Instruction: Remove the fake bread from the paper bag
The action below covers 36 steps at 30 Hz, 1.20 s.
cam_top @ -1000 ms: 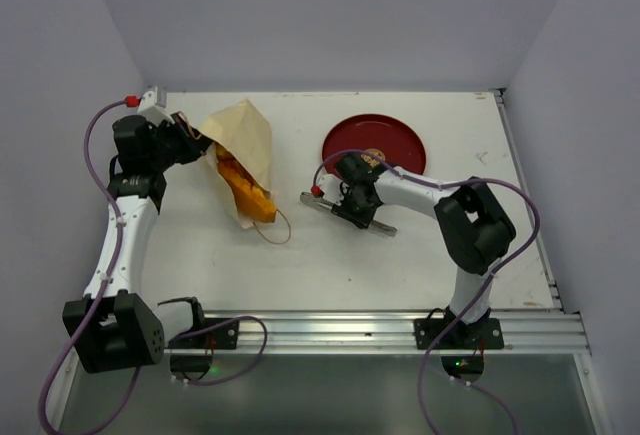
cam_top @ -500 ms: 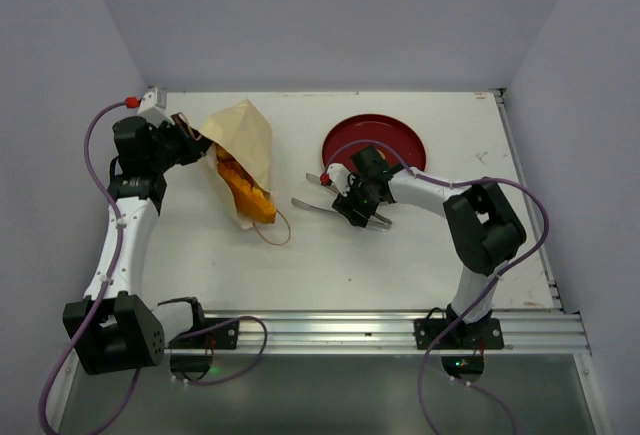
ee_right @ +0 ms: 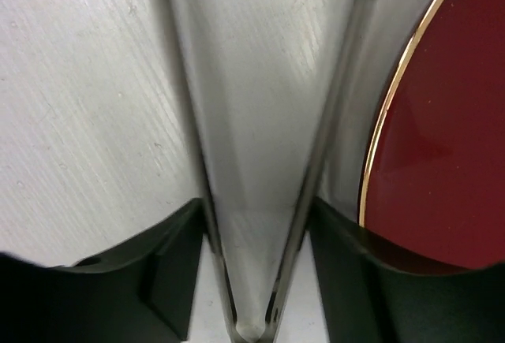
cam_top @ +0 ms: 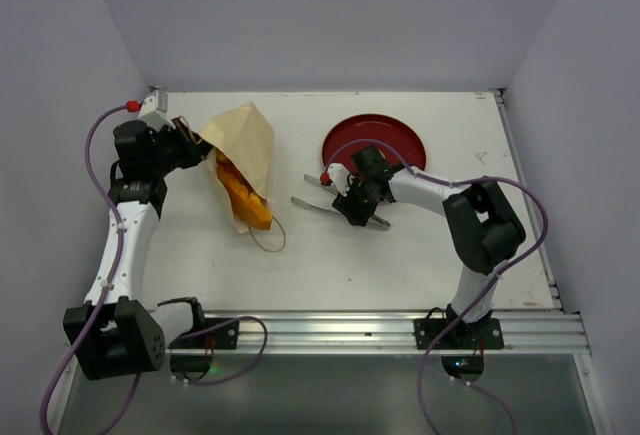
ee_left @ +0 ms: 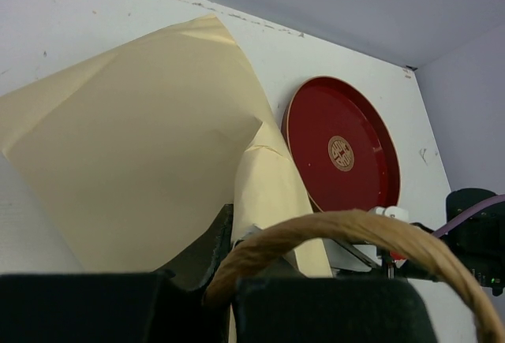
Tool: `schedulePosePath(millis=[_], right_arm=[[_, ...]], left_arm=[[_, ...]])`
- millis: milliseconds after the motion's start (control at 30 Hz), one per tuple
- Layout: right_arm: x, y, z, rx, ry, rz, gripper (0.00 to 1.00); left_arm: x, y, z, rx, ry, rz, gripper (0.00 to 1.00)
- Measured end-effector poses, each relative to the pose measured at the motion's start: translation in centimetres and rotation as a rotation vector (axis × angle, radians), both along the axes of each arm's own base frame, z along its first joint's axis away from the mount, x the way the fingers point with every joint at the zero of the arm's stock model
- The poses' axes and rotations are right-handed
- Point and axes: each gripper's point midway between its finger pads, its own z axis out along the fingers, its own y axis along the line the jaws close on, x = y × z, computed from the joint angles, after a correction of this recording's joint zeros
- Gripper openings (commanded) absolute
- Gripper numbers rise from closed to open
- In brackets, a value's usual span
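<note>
Since half a second ago, your left tool [cam_top: 190,145] has drawn the bag [cam_top: 248,140] slightly toward the left wall. The cord handle [cam_top: 268,240] has slid along with it, and your right tool [cam_top: 352,200] has stayed put.

The left tool is clamped on the rim of the bag's mouth, and the mouth faces the near edge. Orange bread [cam_top: 243,195] lies in that mouth, partly out over the bench [cam_top: 330,265]. You cannot tell what else is inside the bag.

Your right tool is closing on the hinge end of metal tongs [cam_top: 308,203]. The tongs' arms are spread apart, just beside the near rim of the red plate [cam_top: 395,135].
</note>
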Motion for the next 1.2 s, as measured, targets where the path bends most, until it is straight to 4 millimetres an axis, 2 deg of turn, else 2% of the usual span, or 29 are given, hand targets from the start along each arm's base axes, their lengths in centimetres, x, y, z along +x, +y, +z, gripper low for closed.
schedulePosePath(millis=[33,67,167,200,233,267,367,500,600,800,867,933,967,1200], right_arm=[[-0.1,0.1,0.0,0.003,0.002,0.004,0.47],[0.0,0.1,0.0,0.006,0.002,0.007,0.35],[0.0,0.3,0.1,0.009,0.003,0.016,0.18],[-0.1,0.3,0.1,0.01,0.004,0.019,0.08],[-0.2,0.3,0.1,0.012,0.006,0.026,0.06],[-0.2,0.3,0.2,0.014,0.007,0.027,0.0],[-0.7,-0.1,0.4,0.013,0.012,0.029,0.0],[-3.1,-1.8,1.3,-0.016,0.075,0.011,0.0],[-4.0,-2.6,4.2,0.007,0.066,-0.019,0.0],[-6.1,-2.3,13.0,0.183,-0.011,0.0,0.0],[-6.8,-1.9,15.0,0.233,-0.025,0.022,0.06],[-7.9,-1.8,16.6,0.27,-0.023,0.045,0.12],[-8.3,-1.7,17.2,0.283,-0.02,0.054,0.18],[-10.8,-0.8,19.8,0.362,0.02,0.118,0.28]], left_arm=[[0.0,0.0,0.0,0.0,-0.001,0.0,0.0],[0.0,0.0,0.0,0.0,-0.001,0.0,0.0],[-0.1,0.0,-0.1,-0.001,0.0,0.0,0.0],[-0.1,0.0,-0.1,0.0,0.001,0.0,0.0],[-0.2,0.0,-0.1,-0.001,0.0,0.0,0.0],[-0.2,0.0,-0.1,0.0,0.0,0.0,0.0],[-0.2,0.0,-0.1,0.0,0.0,0.0,0.0],[-0.2,0.0,-0.1,-0.001,0.0,0.0,0.0],[-0.1,0.0,-0.1,-0.002,0.002,0.0,0.0],[0.4,-0.5,-0.5,-0.019,0.015,-0.008,0.0],[0.6,-1.1,-0.8,-0.018,0.026,-0.018,0.0],[0.8,-2.0,-1.2,-0.019,0.041,-0.034,0.0],[0.9,-2.3,-1.3,-0.019,0.046,-0.042,0.0],[1.6,-4.3,-1.9,-0.028,0.078,-0.063,0.0]])
